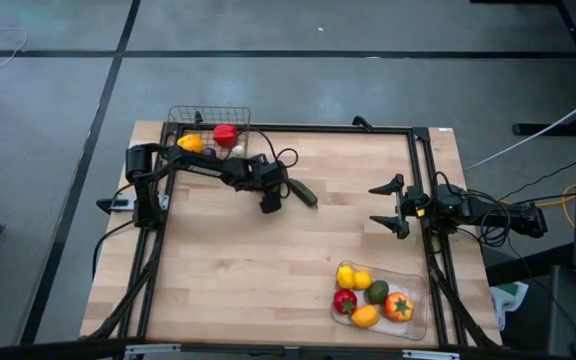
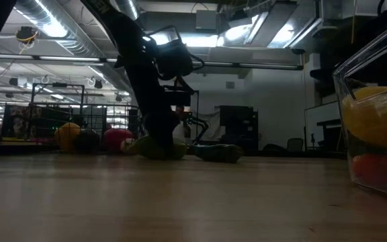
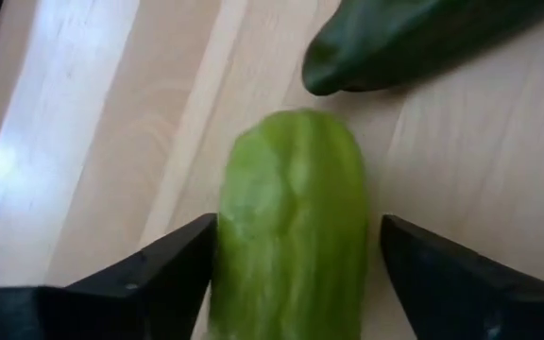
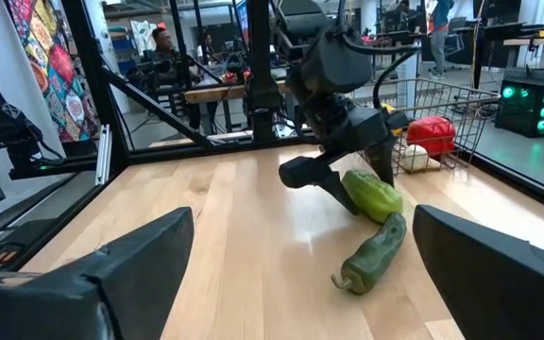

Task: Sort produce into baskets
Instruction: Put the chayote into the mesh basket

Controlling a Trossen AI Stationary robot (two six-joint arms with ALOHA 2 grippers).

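A light green vegetable (image 3: 291, 227) lies on the table near its middle, next to a dark green one (image 1: 304, 192). My left gripper (image 1: 271, 203) is open, pointing down, with a finger on either side of the light green vegetable (image 4: 373, 195). My right gripper (image 1: 375, 204) is open and empty near the table's right edge. The wire-mesh basket (image 1: 180, 118) at the far left holds yellow, red, white and dark pieces. The clear tray (image 1: 420, 312) at the near right holds yellow, red, green and orange pieces. My left gripper comes at the light green vegetable from above, its fingers across the vegetable's width. One finger (image 3: 173, 269) is right at its side, and I cannot tell whether it touches. A strip of table shows between the other finger (image 3: 433, 269) and the vegetable, which rests on the table.
The dark green vegetable (image 4: 374, 253) lies just beyond the light green one, toward the table's right. A black frame runs around the tabletop (image 1: 268, 270). Bare wood lies between the two arms and toward the near edge. A person shows in the room beyond (image 4: 163, 42).
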